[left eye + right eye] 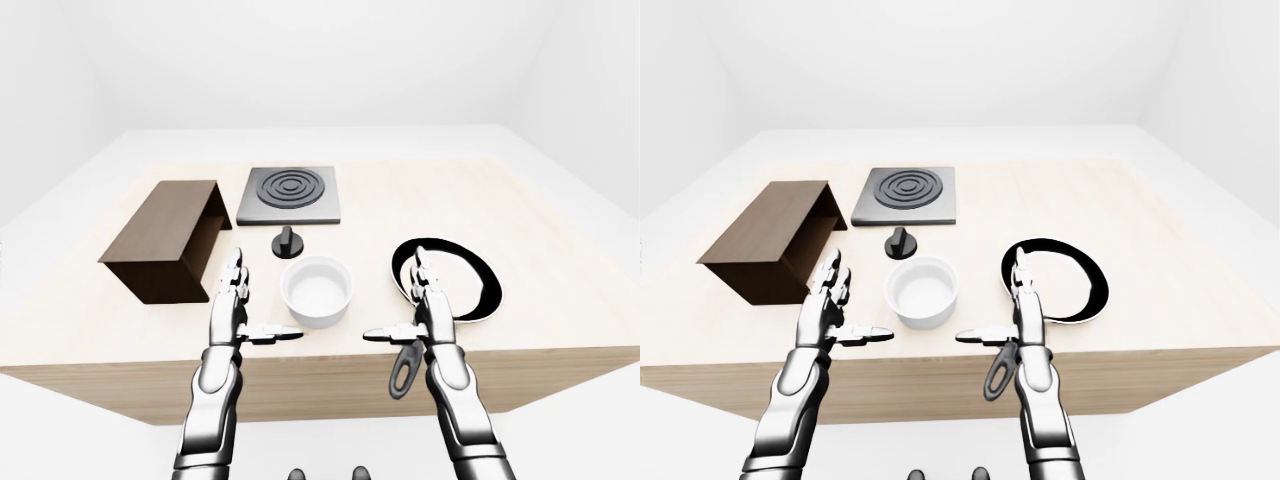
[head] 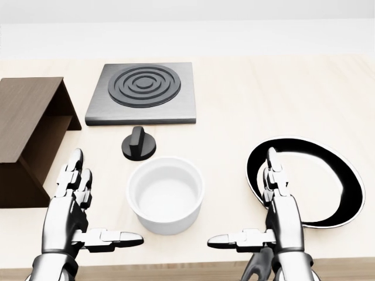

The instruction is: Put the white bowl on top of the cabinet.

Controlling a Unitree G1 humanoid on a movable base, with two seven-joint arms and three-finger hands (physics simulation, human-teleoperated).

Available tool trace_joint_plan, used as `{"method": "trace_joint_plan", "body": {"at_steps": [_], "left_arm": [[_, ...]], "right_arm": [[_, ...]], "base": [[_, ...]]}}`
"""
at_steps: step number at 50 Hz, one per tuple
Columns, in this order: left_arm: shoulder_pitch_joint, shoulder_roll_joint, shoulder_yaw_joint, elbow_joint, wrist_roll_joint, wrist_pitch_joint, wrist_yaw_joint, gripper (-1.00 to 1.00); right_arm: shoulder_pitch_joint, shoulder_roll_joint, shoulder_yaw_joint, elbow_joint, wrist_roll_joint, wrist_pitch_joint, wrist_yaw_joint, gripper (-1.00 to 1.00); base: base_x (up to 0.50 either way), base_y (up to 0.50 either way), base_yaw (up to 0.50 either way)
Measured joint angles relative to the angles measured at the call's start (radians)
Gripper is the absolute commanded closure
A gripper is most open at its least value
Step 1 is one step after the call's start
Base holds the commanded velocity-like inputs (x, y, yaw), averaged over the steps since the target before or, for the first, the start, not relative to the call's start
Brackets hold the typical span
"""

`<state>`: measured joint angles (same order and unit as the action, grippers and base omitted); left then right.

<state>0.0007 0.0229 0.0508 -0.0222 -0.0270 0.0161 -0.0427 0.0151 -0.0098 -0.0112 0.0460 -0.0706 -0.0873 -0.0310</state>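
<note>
Nearest, the left hand (image 2: 70, 213) and right hand (image 2: 280, 219) hover spread, flanking the white bowl (image 2: 166, 194) without touching it. Farther left stands the cabinet (image 2: 26, 137); a black pan (image 2: 328, 184) lies right.

The head view looks steeply down from close above the near half of the worktop (image 2: 281, 99). The two eye views sit farther off and higher, taking in the whole worktop and white walls. All three share the hob (image 1: 290, 194), cabinet (image 1: 165, 236) and pan (image 1: 1055, 280).
</note>
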Motion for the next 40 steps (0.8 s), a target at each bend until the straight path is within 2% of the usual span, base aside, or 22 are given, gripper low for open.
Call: {"method": "trace_joint_plan", "body": {"at_steps": [24, 34, 40], "left_arm": [[-0.003, 0.001, -0.001, 0.007, 0.002, -0.002, 0.0, -1.0], [-0.013, -0.002, -0.011, 0.036, 0.011, -0.011, 0.001, -1.0], [-0.017, -0.006, -0.025, 0.043, 0.03, -0.004, 0.006, -1.0]], "right_arm": [[0.007, 0.002, 0.005, -0.002, -0.001, 0.0, 0.004, -1.0], [0.015, 0.004, 0.013, -0.012, -0.006, 0.0, 0.012, -1.0], [0.014, 0.002, 0.009, -0.018, -0.004, 0.006, 0.016, -1.0]], "base": [[0.0, 0.25, 0.0], [0.0, 0.03, 0.0], [0.0, 0.0, 0.0]]}}
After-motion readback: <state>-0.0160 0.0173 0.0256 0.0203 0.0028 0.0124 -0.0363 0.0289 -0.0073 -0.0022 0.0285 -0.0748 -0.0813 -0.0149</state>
